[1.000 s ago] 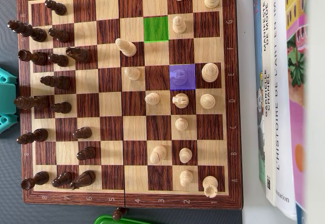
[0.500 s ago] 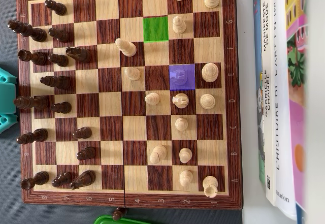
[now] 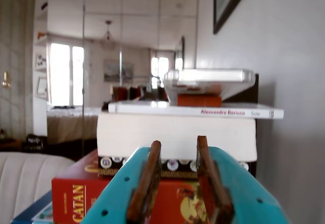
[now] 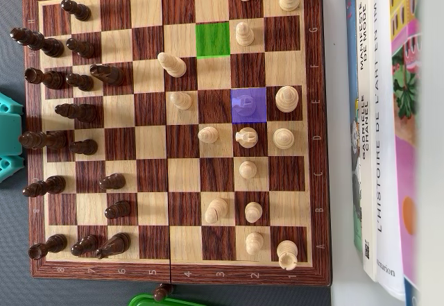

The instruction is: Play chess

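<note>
Board (image 4: 177,270) reads identical across the last second in the overhead view: no piece shifted, nothing lifted, both highlights in place. So no piece moved yet; arm is in motion.

Jaws in the wrist view: teal gripper (image 3: 177,176) points out level at the room, not down at the board, rust-coloured pads with a clear gap between them, nothing held. In the overhead view only a teal part of the arm (image 4: 8,136) shows at the left edge, off the board.

Task target, my read: purple square (image 4: 248,105) marks the source, a small light piece sits under the tint, hard to tell which kind. Green square (image 4: 212,39) is empty, likely the destination.

Obstacles:
- Light pawn (image 4: 244,34) just right of the green square, as seen from above.
- Large light piece (image 4: 286,98) right beside the purple square, knight (image 4: 245,137) directly below it. Tight descent.
- Tall light piece (image 4: 171,64) leans diagonally near the path to green.

Surroundings: books (image 4: 381,132) stacked along the board's right side, green object (image 4: 163,300) at the bottom edge. Wrist view shows a Catan box (image 3: 76,198) and stacked books ahead.
</note>
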`<move>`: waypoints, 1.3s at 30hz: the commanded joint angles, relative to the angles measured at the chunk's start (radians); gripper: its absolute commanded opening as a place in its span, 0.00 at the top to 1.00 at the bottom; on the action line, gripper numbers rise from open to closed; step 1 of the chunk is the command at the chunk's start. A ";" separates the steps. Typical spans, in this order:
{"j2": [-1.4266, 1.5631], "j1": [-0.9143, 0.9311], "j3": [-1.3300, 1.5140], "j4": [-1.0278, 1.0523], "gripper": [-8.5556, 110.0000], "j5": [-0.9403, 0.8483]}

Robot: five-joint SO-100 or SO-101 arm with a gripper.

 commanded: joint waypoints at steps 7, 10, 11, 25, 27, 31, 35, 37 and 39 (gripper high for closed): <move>-0.003 -0.011 -0.054 0.385 0.83 -0.003; -0.005 -0.011 -0.063 0.491 0.83 -0.003; -0.005 -0.011 -0.074 0.534 0.83 -0.003; -0.307 -0.012 -0.367 1.065 0.83 0.000; -0.342 -0.028 -0.391 1.106 0.83 0.003; -0.422 -0.051 -0.439 1.152 0.83 0.005; -0.525 -0.066 -0.512 1.192 0.83 0.006; -0.581 -0.071 -0.565 1.230 0.83 0.008; -0.641 -0.072 -0.617 1.278 0.83 0.035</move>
